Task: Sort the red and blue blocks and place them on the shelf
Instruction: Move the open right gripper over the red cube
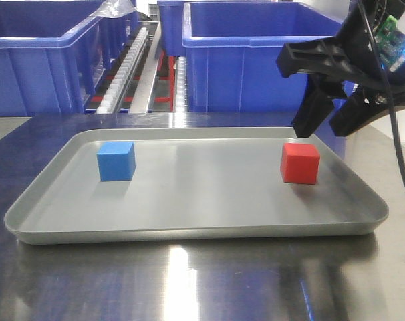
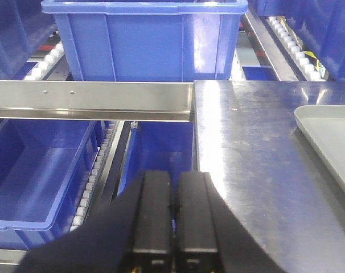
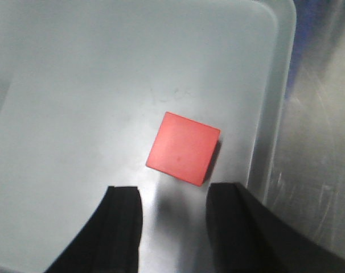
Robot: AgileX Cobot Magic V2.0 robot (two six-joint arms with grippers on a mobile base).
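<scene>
Red block (image 3: 184,155) sits untouched below right tool (image 3: 173,193), spread wide.

Blue block (image 1: 115,161) and red block (image 1: 300,163) sit apart on the tray (image 1: 189,231) — right tool (image 1: 321,130) hangs spread above the red.

— Which surfaces do you see there?
— I see a matt red block (image 1: 300,163) and blue block (image 1: 116,161), a satin grey metal tray (image 1: 189,233), a shiny steel tabletop (image 1: 189,287) and glossy plastic crates (image 1: 256,73).
</scene>
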